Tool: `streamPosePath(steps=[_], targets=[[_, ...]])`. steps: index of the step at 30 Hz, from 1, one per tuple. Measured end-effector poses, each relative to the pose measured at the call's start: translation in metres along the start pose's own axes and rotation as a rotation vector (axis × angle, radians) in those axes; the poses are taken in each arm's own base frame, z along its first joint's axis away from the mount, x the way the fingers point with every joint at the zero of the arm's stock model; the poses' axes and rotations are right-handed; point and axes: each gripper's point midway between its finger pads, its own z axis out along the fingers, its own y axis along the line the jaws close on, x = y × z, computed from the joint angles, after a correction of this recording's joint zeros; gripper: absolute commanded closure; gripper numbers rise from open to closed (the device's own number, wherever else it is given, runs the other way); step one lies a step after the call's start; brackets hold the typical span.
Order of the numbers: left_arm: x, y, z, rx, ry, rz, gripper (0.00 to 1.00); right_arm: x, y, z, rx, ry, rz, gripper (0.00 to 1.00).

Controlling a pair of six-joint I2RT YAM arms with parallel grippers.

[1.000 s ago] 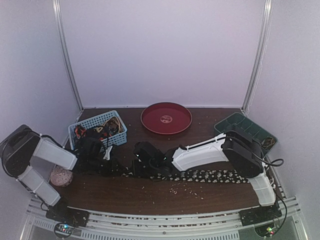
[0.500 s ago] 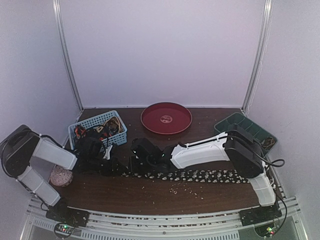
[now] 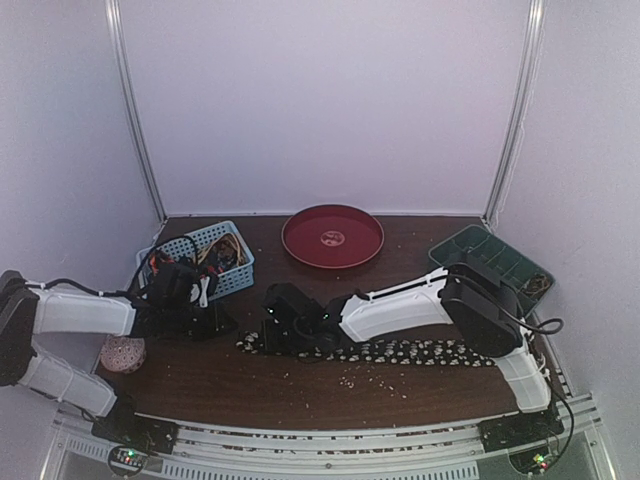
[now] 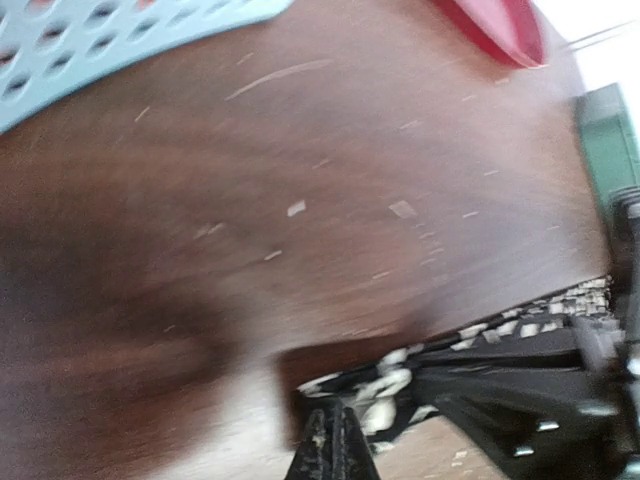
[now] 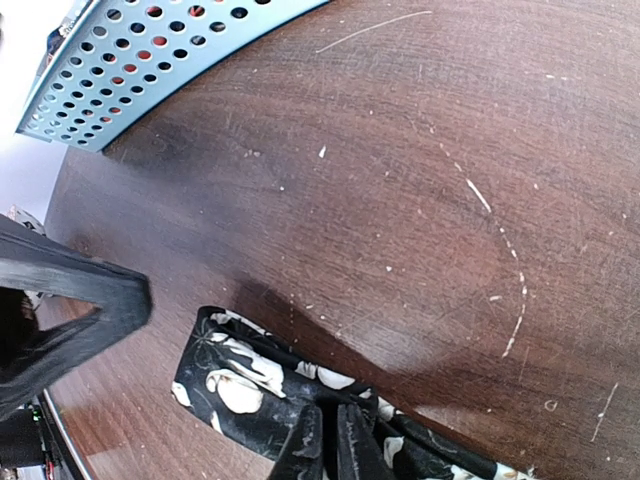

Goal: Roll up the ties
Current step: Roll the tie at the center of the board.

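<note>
Left claw [image 4: 330, 447] near basket [image 3: 232, 278] of ties [image 3: 205, 260]

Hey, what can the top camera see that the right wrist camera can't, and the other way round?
Only the top view: the red round tray, the green divided tray, the pinkish ball and the full length of the tie. Only the right wrist view: a close-up of the pale floral-looking print at the tie's end, and of the right end effector, which appears pinched shut on it. Both: the blue basket, the tie and the brown table.
</note>
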Motion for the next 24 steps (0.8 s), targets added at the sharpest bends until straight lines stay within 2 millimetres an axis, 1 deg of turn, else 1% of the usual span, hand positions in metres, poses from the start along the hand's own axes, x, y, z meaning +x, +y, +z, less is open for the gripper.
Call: streamPosePath(steps=[4, 6, 11, 14, 18, 24], targets=[[0.012, 0.022, 0.005, -0.092, 0.034, -0.018, 1.0, 0.0, 0.001, 0.0, -0.006, 0.0, 0.013, 0.92], [0.016, 0.029, 0.006, -0.12, 0.044, -0.023, 1.0, 0.0, 0.0, 0.0, -0.006, -0.001, 0.021, 0.92], [0.023, 0.037, 0.012, -0.141, 0.065, -0.03, 1.0, 0.001, -0.001, -0.001, -0.01, -0.004, 0.025, 0.93], [0.021, 0.033, 0.019, -0.109, 0.061, -0.025, 1.0, 0.003, -0.002, -0.002, -0.01, -0.004, 0.028, 0.93], [0.02, 0.027, 0.023, -0.066, 0.062, -0.022, 1.0, 0.003, -0.002, -0.002, -0.015, -0.008, 0.029, 0.93], [0.028, 0.017, 0.026, 0.011, 0.087, -0.03, 1.0, 0.006, -0.005, -0.007, -0.014, -0.007, 0.028, 0.94]])
